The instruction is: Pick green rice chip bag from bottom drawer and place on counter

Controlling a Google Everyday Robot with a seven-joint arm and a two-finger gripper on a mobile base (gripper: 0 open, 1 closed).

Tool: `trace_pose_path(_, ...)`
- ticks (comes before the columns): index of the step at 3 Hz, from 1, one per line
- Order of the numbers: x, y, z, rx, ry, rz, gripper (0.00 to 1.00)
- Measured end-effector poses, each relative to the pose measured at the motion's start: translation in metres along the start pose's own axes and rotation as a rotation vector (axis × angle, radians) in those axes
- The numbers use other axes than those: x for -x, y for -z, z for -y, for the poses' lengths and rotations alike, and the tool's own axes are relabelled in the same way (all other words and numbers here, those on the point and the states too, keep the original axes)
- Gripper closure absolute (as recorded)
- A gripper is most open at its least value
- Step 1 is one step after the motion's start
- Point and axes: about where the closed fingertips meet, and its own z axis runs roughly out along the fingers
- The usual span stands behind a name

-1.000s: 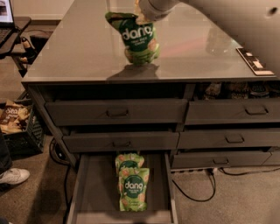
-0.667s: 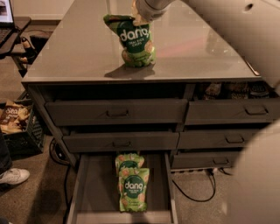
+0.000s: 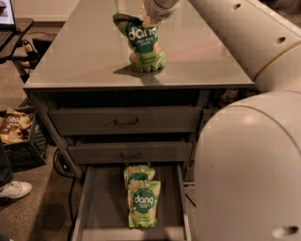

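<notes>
Big white arm (image 3: 249, 155) hogged the right side. The grey table (image 3: 84, 56) had the green bag (image 3: 143, 44) standing upright near the front edge, its bottom resting on the surface. Down low, the drawer (image 3: 103, 212) sat open with two spare bags (image 3: 143, 204) lying overlapped on its floor. The gripper (image 3: 148, 19) was up at the top of the shot, fingers pinched on the green bag's crumpled top.

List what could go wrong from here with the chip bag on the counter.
1. The green bag stands upright on its narrow base on the counter, its top bent under the gripper; it may topple once let go.
2. The bottom drawer is open with two more bags inside; the robot's body, seen right of it, might bump it when moving.
</notes>
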Motion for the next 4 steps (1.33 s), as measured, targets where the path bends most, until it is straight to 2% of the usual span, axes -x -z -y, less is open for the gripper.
trace_pose_path(1,-0.0015,0.0004,0.0043,-0.007,-0.004,0.0,0.82)
trace_pose_path(4,-0.0015,0.0003,0.0042,-0.007,-0.004,0.001,0.13)
